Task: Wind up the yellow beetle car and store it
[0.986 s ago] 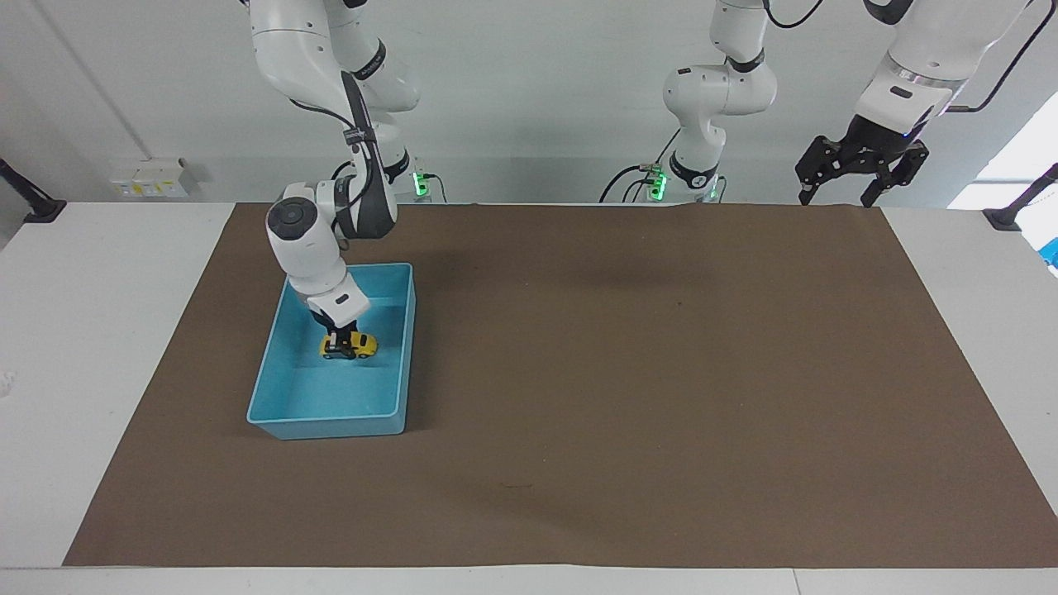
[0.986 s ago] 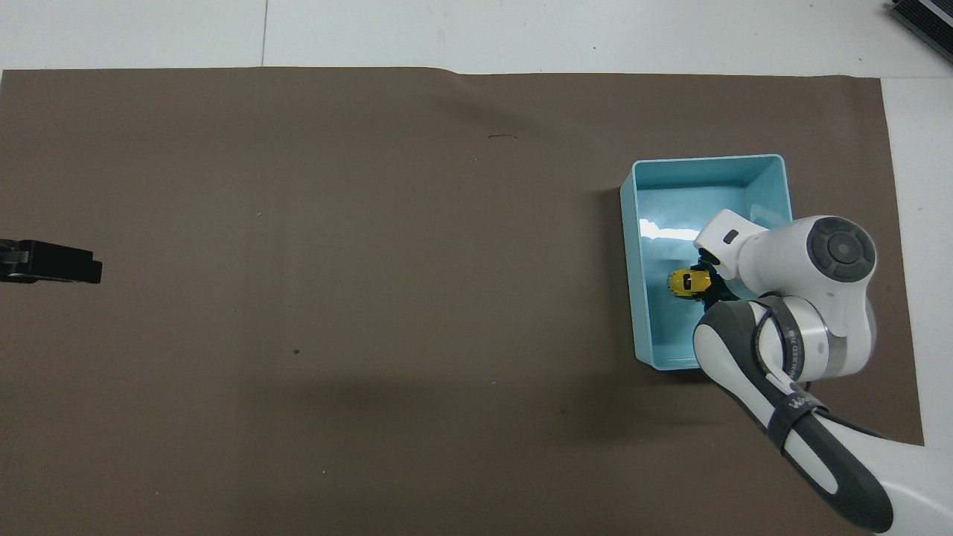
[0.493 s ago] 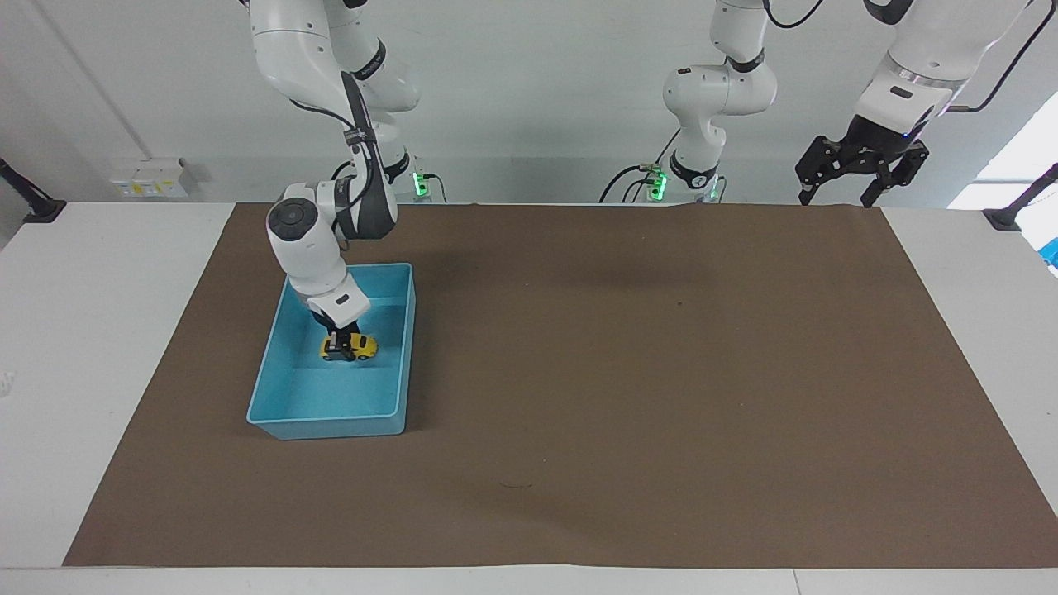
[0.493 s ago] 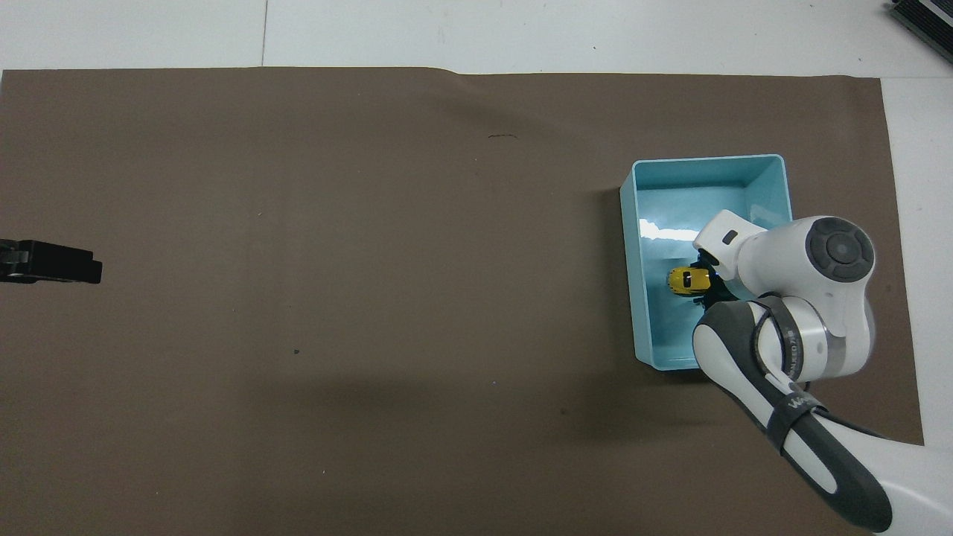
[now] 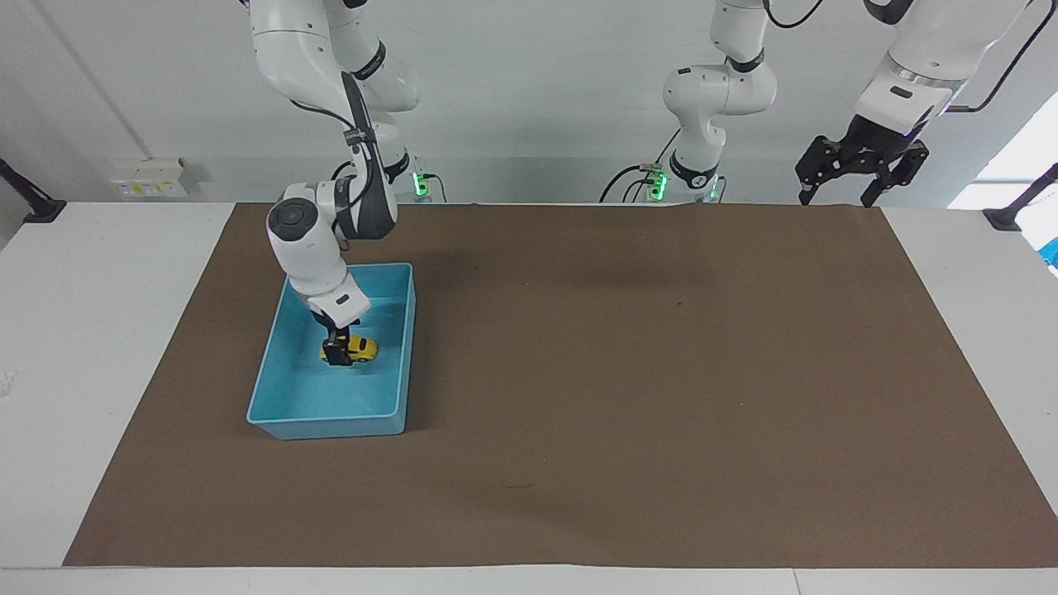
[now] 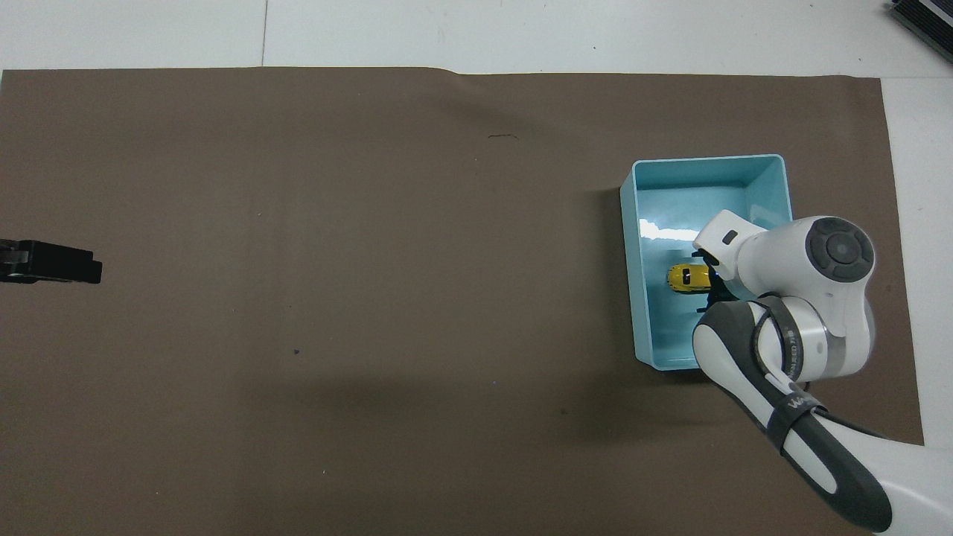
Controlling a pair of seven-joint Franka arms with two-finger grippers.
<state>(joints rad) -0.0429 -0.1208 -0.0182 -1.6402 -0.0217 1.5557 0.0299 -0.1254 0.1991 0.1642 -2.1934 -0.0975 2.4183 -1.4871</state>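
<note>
The yellow beetle car (image 5: 359,348) lies on the floor of the blue bin (image 5: 263,388), about mid-bin. My right gripper (image 5: 340,354) reaches down into the bin. Its fingers stand wide apart around the end of the car that points to the right arm's end of the table, and one finger (image 5: 333,354) shows in front of that end. In the overhead view the car (image 6: 687,277) shows beside the right gripper (image 6: 706,284), whose wrist hides most of the fingers. My left gripper (image 5: 836,197) waits open and empty, raised over the table edge at the left arm's end.
The blue bin (image 6: 630,246) stands on a brown mat (image 5: 628,397) toward the right arm's end of the table. The left gripper's tip (image 6: 52,262) shows at the overhead view's edge. White table borders the mat.
The right gripper's fingers have spread off the car, which has settled on the bin floor slightly farther from the robots. The left arm has not moved.
</note>
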